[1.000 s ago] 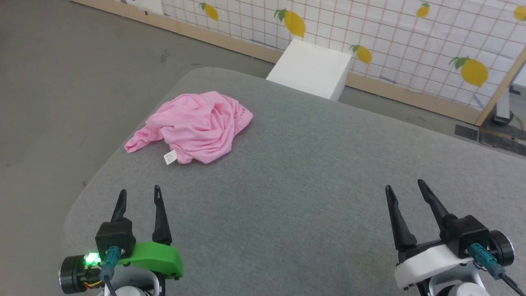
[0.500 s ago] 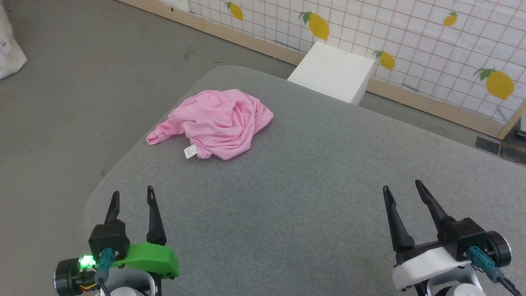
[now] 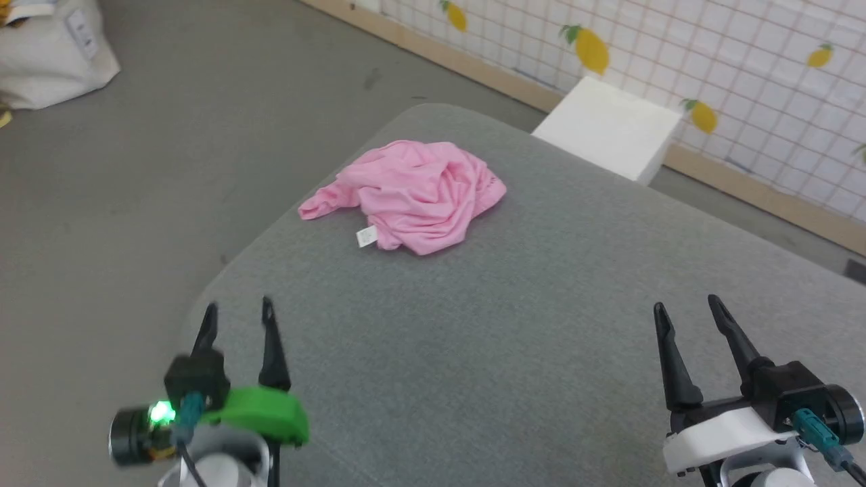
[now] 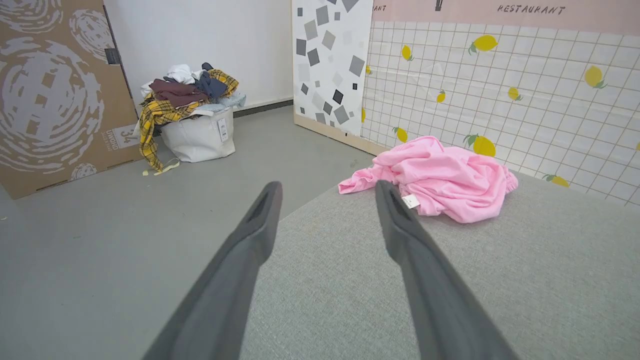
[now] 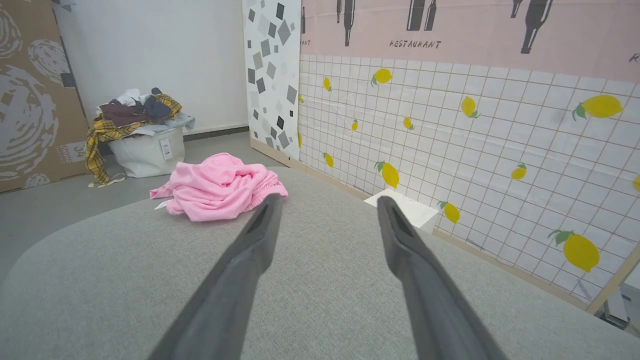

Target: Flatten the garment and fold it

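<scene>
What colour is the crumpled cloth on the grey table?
The garment is light pink, with a small white label, clearest in the left wrist view.

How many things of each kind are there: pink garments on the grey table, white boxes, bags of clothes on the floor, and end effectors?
Pink garment, crumpled on the grey table: 1
White box beside the table: 1
White bag of clothes on the floor: 1
End effectors: 2, the left end effector and the right end effector, both open and empty
Total: 5
</scene>
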{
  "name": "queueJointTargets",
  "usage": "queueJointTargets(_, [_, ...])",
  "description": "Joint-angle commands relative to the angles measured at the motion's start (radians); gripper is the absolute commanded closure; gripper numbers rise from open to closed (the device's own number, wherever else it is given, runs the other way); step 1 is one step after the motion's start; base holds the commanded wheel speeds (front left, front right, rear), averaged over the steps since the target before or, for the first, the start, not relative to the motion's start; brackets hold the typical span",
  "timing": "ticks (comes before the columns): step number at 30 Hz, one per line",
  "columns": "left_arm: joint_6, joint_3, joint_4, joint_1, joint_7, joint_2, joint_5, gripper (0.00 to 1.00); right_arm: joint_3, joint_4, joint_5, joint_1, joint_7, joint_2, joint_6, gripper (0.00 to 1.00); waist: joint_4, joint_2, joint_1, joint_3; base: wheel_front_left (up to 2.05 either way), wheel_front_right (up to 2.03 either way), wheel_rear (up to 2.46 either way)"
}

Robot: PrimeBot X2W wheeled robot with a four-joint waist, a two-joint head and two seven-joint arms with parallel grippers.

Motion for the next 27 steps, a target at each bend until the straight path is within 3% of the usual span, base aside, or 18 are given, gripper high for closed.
queueJointTargets(1, [-0.015,-0.009,0.016,-0.061,-0.005,0.004,-0.023,0.0,-0.003,-0.012,-0.011,0.007,0.0,0.0,-0.001,0.0,0.014,0.0,0.0,0.034,-0.04,-0.04,-0.04])
queueJointTargets(7, [-0.097,-0.02,0.175,-0.32,0.055,-0.009,-0.113,0.0,0.007,-0.071,-0.074,-0.038,0.04,0.001,-0.002,0.0,-0.005,0.0,0.0,0.166,0.0,0.0,0.0])
queueJointTargets(14, [-0.187,0.032,0.417,-0.64,0.186,-0.019,-0.251,0.0,0.039,-0.134,-0.134,-0.114,0.086,0.001,-0.002,0.0,-0.125,0.0,0.0,0.363,0.0,0.0,0.0])
queueJointTargets(18, [-0.234,0.052,0.523,-0.772,0.303,0.016,-0.306,0.0,0.057,-0.151,-0.158,-0.154,0.092,0.0,-0.002,0.0,-0.197,0.0,0.0,0.459,0.0,0.0,0.0])
queueJointTargets(21, [-0.242,0.069,0.58,-0.833,0.381,0.044,-0.337,0.0,0.058,-0.16,-0.161,-0.181,0.088,-0.001,-0.002,0.0,-0.24,0.0,0.0,0.511,0.0,0.0,0.0])
queueJointTargets(27, [-0.22,0.083,0.684,-0.876,0.575,0.082,-0.38,0.0,0.059,-0.164,-0.162,-0.223,0.074,-0.005,-0.002,0.0,-0.298,0.0,0.0,0.587,0.0,0.0,0.0])
